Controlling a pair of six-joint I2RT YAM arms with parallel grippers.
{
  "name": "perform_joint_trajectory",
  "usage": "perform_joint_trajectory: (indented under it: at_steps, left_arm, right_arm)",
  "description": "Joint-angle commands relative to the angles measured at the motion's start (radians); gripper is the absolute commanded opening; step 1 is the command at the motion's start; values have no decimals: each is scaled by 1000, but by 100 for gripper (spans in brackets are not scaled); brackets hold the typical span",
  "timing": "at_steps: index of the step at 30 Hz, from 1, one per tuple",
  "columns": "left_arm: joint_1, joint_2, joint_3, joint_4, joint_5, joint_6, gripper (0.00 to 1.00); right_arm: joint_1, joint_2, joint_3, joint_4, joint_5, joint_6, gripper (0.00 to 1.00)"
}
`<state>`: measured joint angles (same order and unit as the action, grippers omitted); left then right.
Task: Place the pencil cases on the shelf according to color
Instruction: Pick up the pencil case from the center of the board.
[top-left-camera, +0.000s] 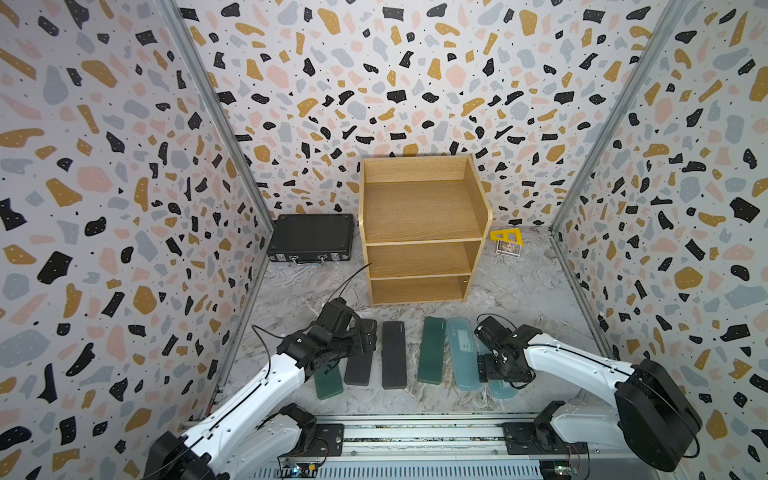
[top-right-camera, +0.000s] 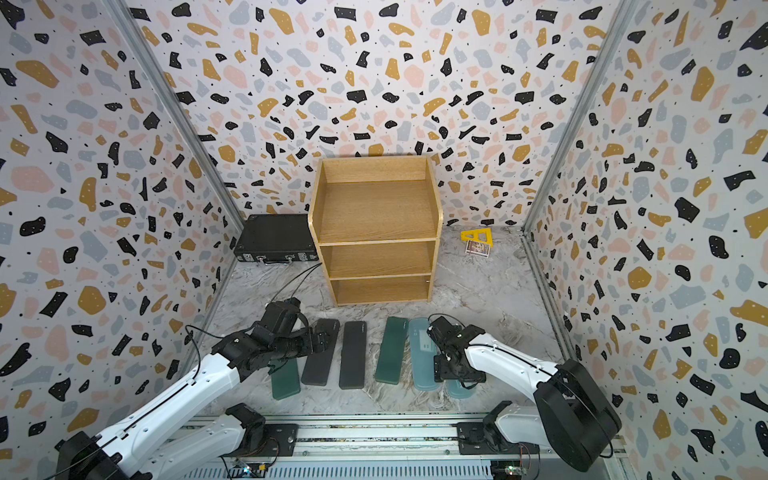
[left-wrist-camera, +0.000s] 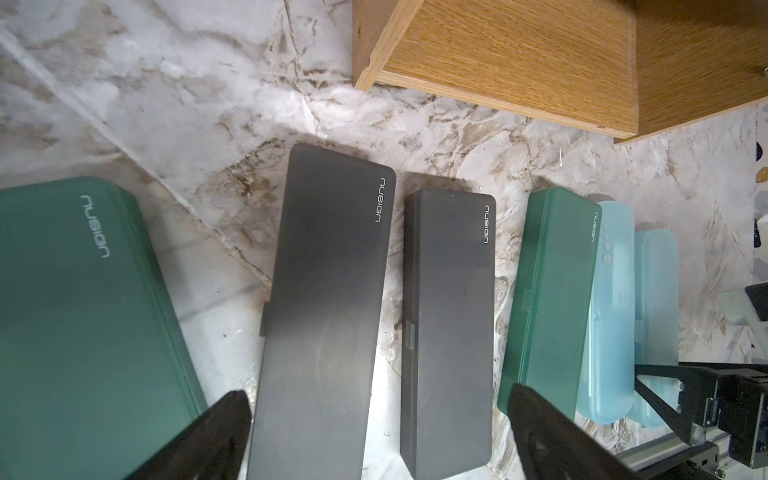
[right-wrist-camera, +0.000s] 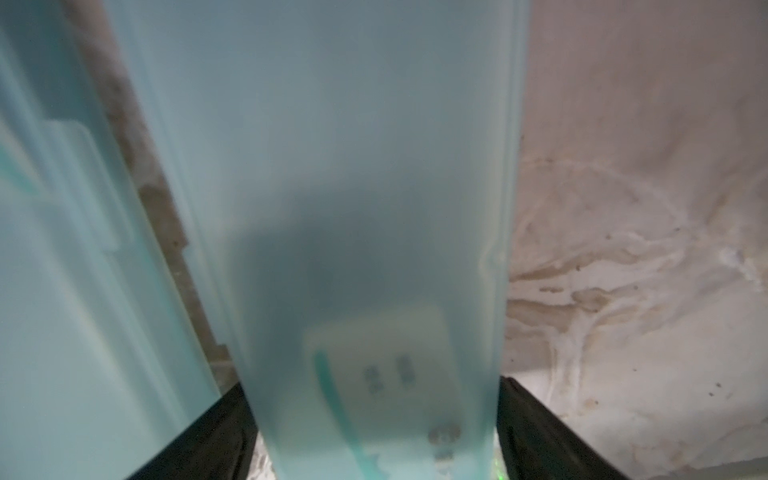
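Found the shelf (top-left-camera: 419, 208) upright at twelve o'clock on the marble table (top-left-camera: 519, 299), back board against the wall. Noted a black briefcase (top-left-camera: 311, 237) flat at ten o'clock, just beside the shelf's side panel, and a yellow ruler (top-left-camera: 505, 235) with a small printed card (top-left-camera: 508, 248) at two o'clock. Counted six pencil cases in a row at six o'clock, all flat on the table, long sides running twelve to six, apart from the shelf. Read the row in both top views from the seven o'clock end to the five o'clock end: outer green case (top-left-camera: 328, 386), outer black case (top-left-camera: 358, 370), inner black case (top-left-camera: 394, 355), inner green case (top-left-camera: 431, 351), inner blue case (top-left-camera: 462, 349), outer blue case (top-left-camera: 500, 390). Saw the left gripper (left-wrist-camera: 376, 395) over the twelve o'clock half of the outer black case, with the arm covering part of the outer green case, fingers (left-wrist-camera: 548, 436) spread wide and clamped on nothing. Saw the right gripper (right-wrist-camera: 371, 383) down over the outer blue case, hiding all but its six o'clock end in the top views. In the right wrist view, made out one dark finger at each long edge of that case, with the translucent lid filling the gap. Could not tell firm clamping from mere flanking through the blur.
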<state>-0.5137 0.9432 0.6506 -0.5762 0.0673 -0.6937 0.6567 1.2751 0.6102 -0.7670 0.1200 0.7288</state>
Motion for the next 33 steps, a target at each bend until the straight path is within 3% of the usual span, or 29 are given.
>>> perform_joint_trajectory:
  at_steps: [1, 7, 11, 19, 33]
  left_arm:
    - [-6, -8, 38, -17, -14, 13, 100]
    - [-8, -12, 40, -24, -21, 13, 100]
    - [-11, -7, 48, -37, -30, 18, 100]
    - [-17, -2, 80, -61, -30, 9, 100]
    - [-25, -22, 109, -80, -30, -4, 100]
  right_arm:
    - [4, 22, -6, 20, 16, -3, 87]
    - [5, -32, -20, 12, 44, -1, 61]
    - [5, -79, -14, -18, 69, -11, 51]
    - [5, -107, 40, -63, 69, -35, 44]
    - [4, -121, 125, -138, 63, -64, 41]
